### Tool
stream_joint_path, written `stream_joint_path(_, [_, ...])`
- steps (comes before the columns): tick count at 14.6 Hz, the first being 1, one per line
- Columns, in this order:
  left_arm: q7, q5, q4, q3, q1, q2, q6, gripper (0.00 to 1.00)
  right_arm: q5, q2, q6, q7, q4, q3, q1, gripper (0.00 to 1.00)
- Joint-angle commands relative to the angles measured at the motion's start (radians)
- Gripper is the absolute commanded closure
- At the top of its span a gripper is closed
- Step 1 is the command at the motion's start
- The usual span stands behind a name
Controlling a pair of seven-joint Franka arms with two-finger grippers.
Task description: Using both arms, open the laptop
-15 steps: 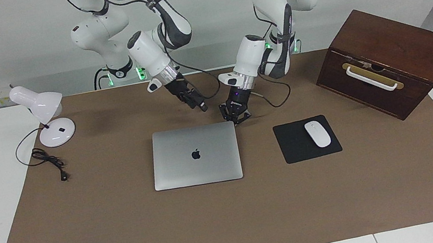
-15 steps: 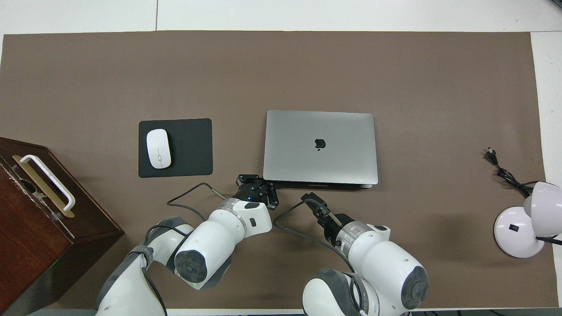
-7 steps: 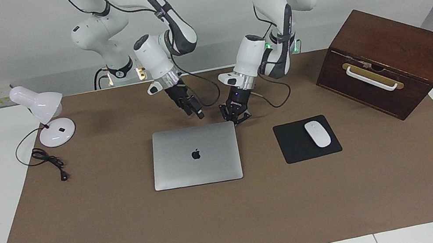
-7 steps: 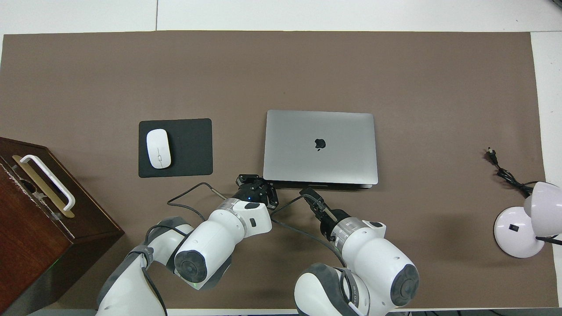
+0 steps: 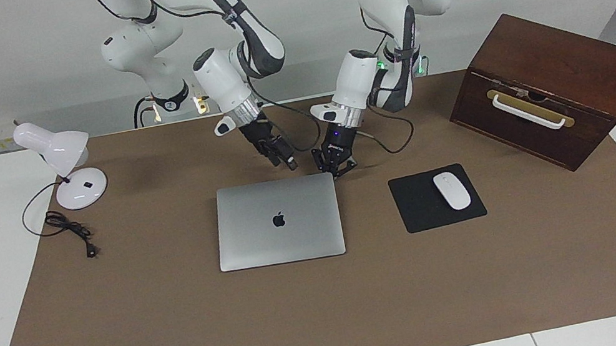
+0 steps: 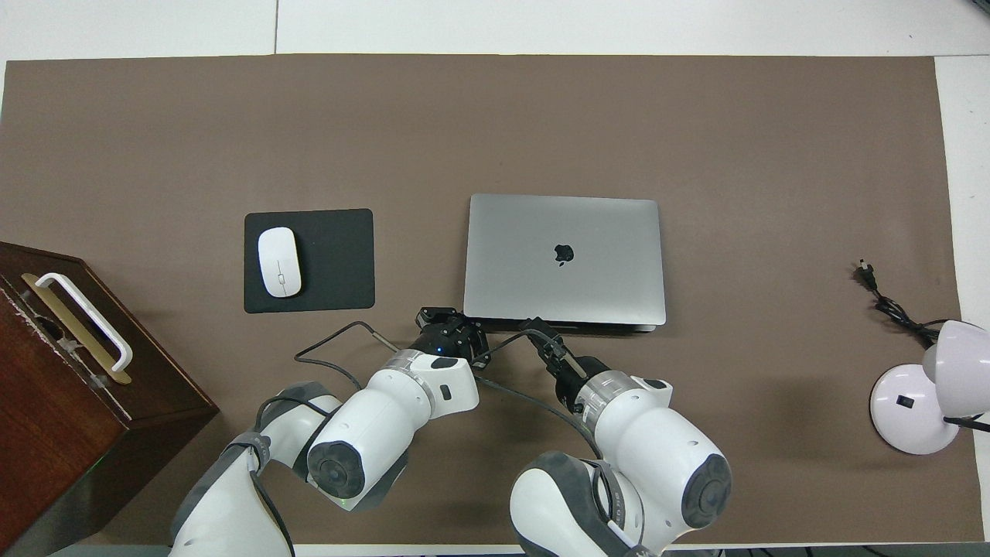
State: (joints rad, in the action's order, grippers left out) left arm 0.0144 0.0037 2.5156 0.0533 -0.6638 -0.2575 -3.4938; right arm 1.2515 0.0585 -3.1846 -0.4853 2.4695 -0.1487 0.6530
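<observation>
The silver-grey laptop (image 5: 280,228) (image 6: 564,224) lies closed on the brown mat, apple logo up. My left gripper (image 5: 336,166) (image 6: 451,334) is low at the laptop's corner nearest the robots, toward the left arm's end, with its fingers spread open around nothing. My right gripper (image 5: 289,162) (image 6: 535,336) hangs tilted just over the laptop's edge nearest the robots, close beside the left gripper. A black cable loops between the two grippers.
A black mouse pad (image 5: 420,213) with a white mouse (image 5: 452,191) lies beside the laptop toward the left arm's end. A brown wooden box (image 5: 546,86) with a white handle stands at that end. A white desk lamp (image 5: 68,171) and its cable (image 5: 71,230) stand at the right arm's end.
My right gripper has moved in toward the laptop's nearest edge, closer to the left gripper. The left gripper and the laptop have not moved.
</observation>
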Motion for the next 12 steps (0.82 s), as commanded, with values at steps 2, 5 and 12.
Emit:
stream_joint_path(2, [0.021, 0.013, -0.029, -0.027, -0.013, -0.077, -0.008, 1.0, 0.028, 0.047, -0.015, 0.031, -0.087, -0.006, -0.041, 0.0])
stream_joint_path(5, [0.022, 0.013, -0.031, -0.027, -0.014, -0.078, -0.008, 1.0, 0.026, 0.058, -0.014, 0.06, -0.104, -0.006, -0.059, 0.0])
stream_joint_path(12, [0.025, 0.013, -0.029, -0.027, -0.013, -0.078, -0.008, 1.0, 0.028, 0.076, -0.011, 0.1, -0.144, -0.008, -0.09, 0.0])
